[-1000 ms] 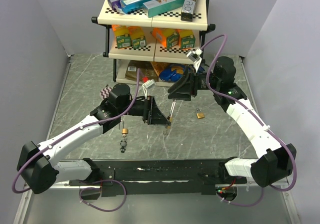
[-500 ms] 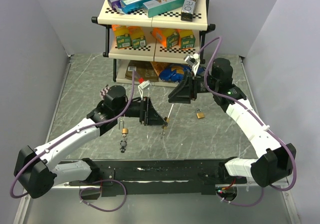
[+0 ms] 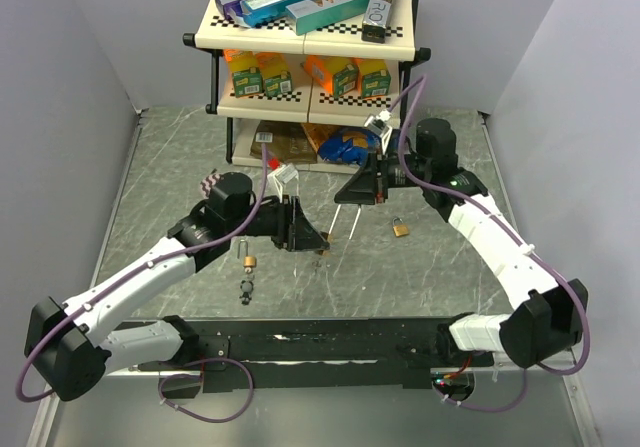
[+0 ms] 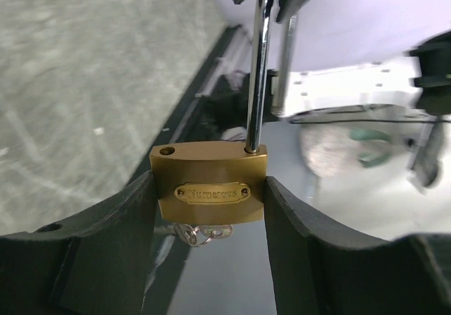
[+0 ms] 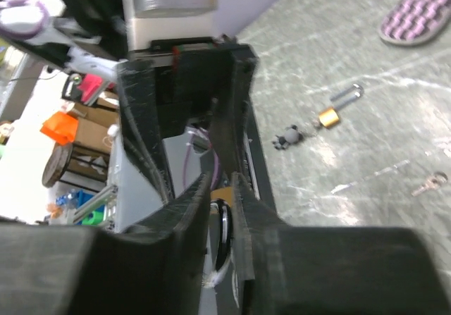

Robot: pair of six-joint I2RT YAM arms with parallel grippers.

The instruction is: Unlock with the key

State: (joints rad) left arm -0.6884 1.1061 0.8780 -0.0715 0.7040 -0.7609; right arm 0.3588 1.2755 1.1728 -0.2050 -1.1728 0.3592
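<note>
Up off the table (image 3: 170, 167), the two arms are meeting in mid-air in front of the shelf (image 3: 310, 32). The left pincer (image 4: 210, 196) is clamping the brass padlock (image 4: 211, 181) by its two flat sides, body upright, with the nameplate facing the wrist camera. The silver shackle (image 4: 257, 82) is rising straight from the right-hand hole. The left-hand hole is showing open on top, and the shackle's other leg is standing free just to the right.

A ring of keys (image 4: 196, 235) is hanging just under the body. Whether one is seated in the keyhole I cannot tell.

The right pincer (image 5: 220, 184) is coming in from the opposite side, its jaws drawn narrow. Seen from the left wrist, its dark tips are closing on the top of the shackle. In its own view only a thin slot is showing between the fingers (image 5: 190, 202), with a glint of metal and brass inside.

Down on the table, a second brass lock (image 3: 400, 229) is lying to the right, below the right arm. A smaller lock (image 3: 249, 260) is lying under the left arm, and a loose key (image 5: 430, 183) is lying apart from both. A purple striped pad (image 5: 421, 10) is sitting farther off
</note>
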